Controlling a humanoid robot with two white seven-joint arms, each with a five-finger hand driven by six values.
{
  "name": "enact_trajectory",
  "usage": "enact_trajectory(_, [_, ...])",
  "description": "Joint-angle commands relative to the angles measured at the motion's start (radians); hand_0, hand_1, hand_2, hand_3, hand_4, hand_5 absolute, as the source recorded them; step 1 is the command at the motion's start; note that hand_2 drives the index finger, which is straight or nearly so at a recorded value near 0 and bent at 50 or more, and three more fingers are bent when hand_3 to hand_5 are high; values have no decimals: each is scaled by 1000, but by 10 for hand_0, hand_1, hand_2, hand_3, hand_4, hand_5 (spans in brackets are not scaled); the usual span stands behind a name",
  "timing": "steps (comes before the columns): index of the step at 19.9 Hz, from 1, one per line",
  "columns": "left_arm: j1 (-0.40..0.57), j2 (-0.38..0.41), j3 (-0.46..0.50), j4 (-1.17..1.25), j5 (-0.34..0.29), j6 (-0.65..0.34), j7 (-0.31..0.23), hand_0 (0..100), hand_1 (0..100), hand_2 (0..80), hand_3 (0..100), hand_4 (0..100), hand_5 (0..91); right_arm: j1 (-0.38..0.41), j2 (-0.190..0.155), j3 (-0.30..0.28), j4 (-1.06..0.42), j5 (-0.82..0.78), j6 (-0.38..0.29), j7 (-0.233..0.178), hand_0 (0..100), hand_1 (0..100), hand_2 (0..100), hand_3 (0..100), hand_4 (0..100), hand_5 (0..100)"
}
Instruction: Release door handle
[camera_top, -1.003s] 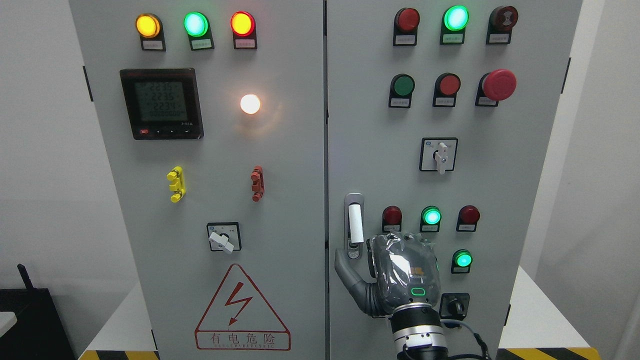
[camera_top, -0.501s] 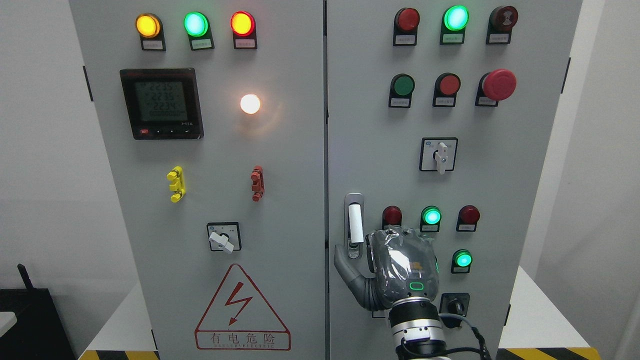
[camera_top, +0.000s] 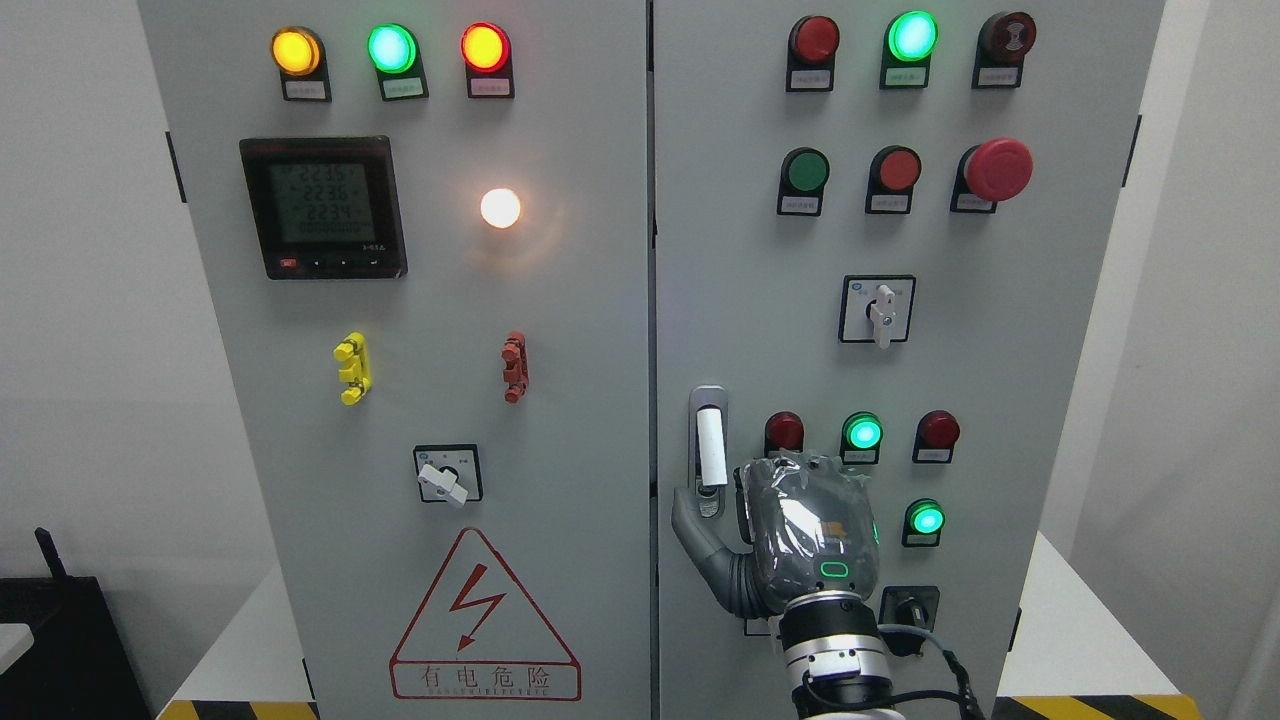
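1. Right robot hand (camera_top: 800, 530) lower centre-right, back to camera; thumb beside door handle (camera_top: 709, 448) base, finger state hidden, cannot tell.
2. Grey cabinet (camera_top: 560, 300) on white surface (camera_top: 1070, 630); hazard stripe along its edge, white walls.

"有电危险" on warning triangle (camera_top: 485, 620)

Right hand (camera_top: 800, 530): grey shell under clear plastic wrap, green lit oval mark, ribbed grey thumb, silver-black wrist ring, black cable.
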Motion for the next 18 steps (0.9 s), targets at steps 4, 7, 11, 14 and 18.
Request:
enact_trajectory(4, [-26,-1,17,0,0,1,0,120,389,0,0,0,0,-2,2,-3,5,-1,4,-6,428,117,1000,1000,989,976])
enact_trajectory(7, [-26,-1,17,0,0,1,0,120,389,0,0,0,0,-2,2,-5,5,1,5,-6,434,123,1000,1000,989,976])
enact_trajectory(11, [-26,-1,17,0,0,1,0,120,389,0,0,0,0,-2,2,-12,5,-1,12,-6,447,135,1000,1000,988,976])
enact_trajectory(14, [-25,-1,17,0,0,1,0,120,389,0,0,0,0,-2,2,-15,3,-1,15,-6,458,135,1000,1000,988,976])
enact_trajectory(18, [-26,-1,17,0,0,1,0,120,389,0,0,0,0,-2,4,-24,2,-1,15,-6,465,141,1000,1000,988,976])
